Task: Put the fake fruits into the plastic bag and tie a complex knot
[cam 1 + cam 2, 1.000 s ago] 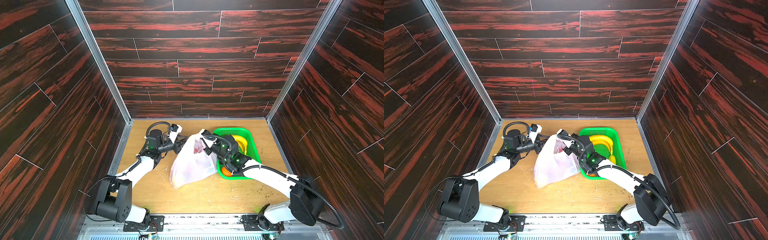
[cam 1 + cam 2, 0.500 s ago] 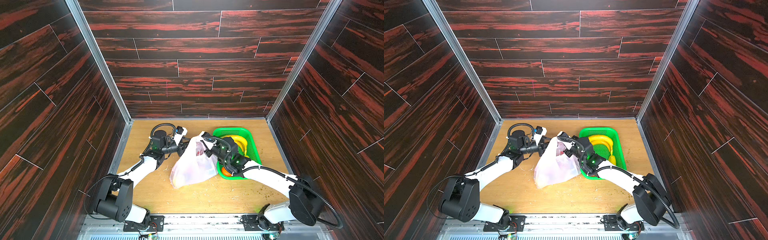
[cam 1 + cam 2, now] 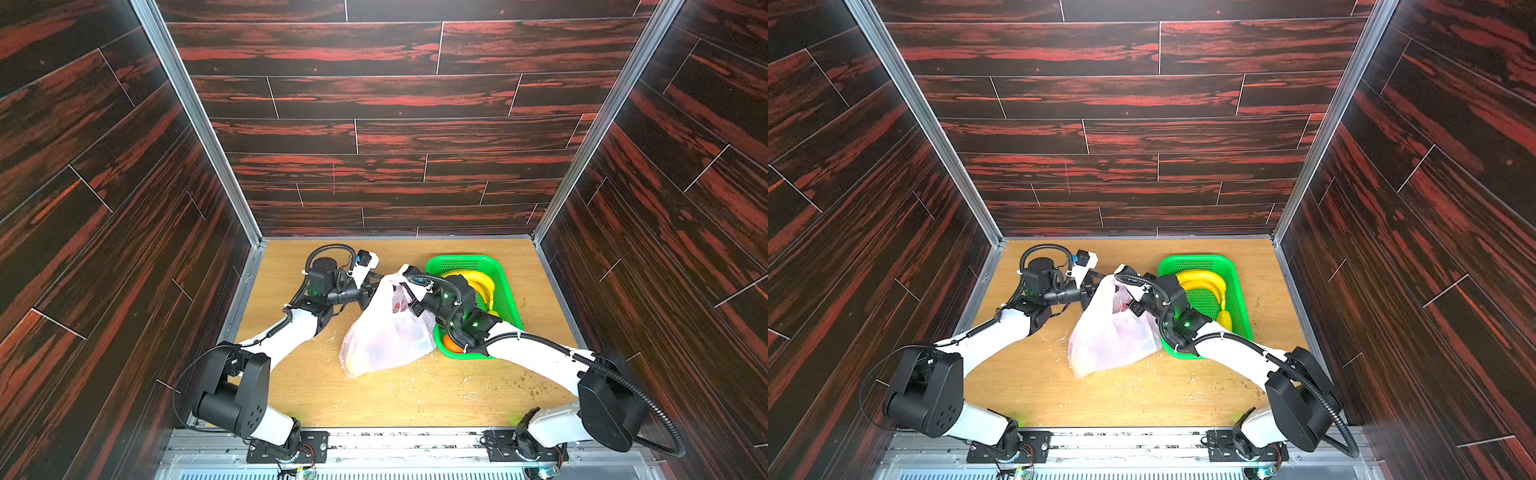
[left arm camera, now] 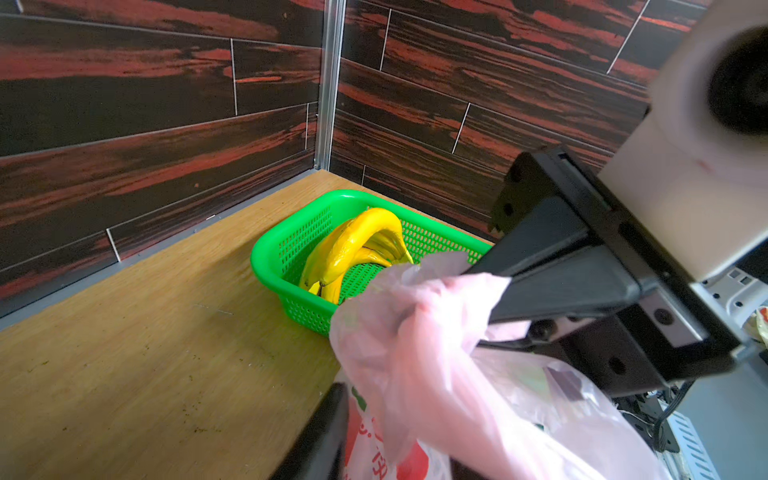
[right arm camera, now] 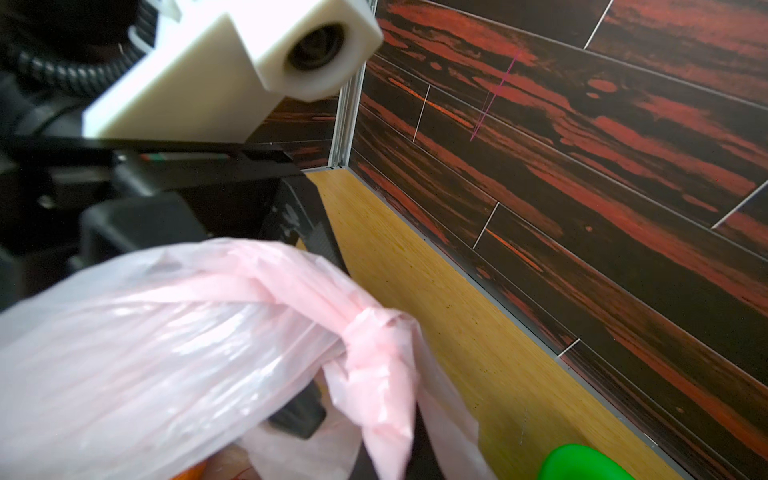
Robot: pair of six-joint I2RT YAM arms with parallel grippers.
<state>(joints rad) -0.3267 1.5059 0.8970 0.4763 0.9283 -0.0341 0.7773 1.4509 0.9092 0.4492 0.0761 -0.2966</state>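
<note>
The plastic bag point(image 3: 386, 336) point(image 3: 1113, 336) stands mid-table, pulled up to a peak. My right gripper point(image 3: 405, 277) point(image 3: 1122, 273) point(image 4: 478, 291) is shut on its pink handle strip point(image 5: 382, 374). That strip bunches into a twist point(image 5: 376, 330); whether this is a tied knot I cannot tell. My left gripper point(image 3: 371, 291) point(image 3: 1090, 291) point(image 4: 386, 449) is at the bag's upper left side. One of its fingers point(image 4: 324, 432) shows, and printed bag film lies between the parted jaws. Fake fruits show dimly inside the bag. A banana bunch point(image 3: 478, 282) point(image 4: 357, 245) and an orange point(image 3: 451, 343) lie in the basket.
The green mesh basket point(image 3: 469, 262) point(image 3: 1200, 261) point(image 4: 266, 266) sits right of the bag, under my right arm. Dark panelled walls close in on three sides. Crumbs and white scraps point(image 3: 469, 392) litter the wooden table in front.
My left gripper has moved slightly right, staying at the bag's upper left side. The right gripper has kept the bag's top lifted in the same place.
</note>
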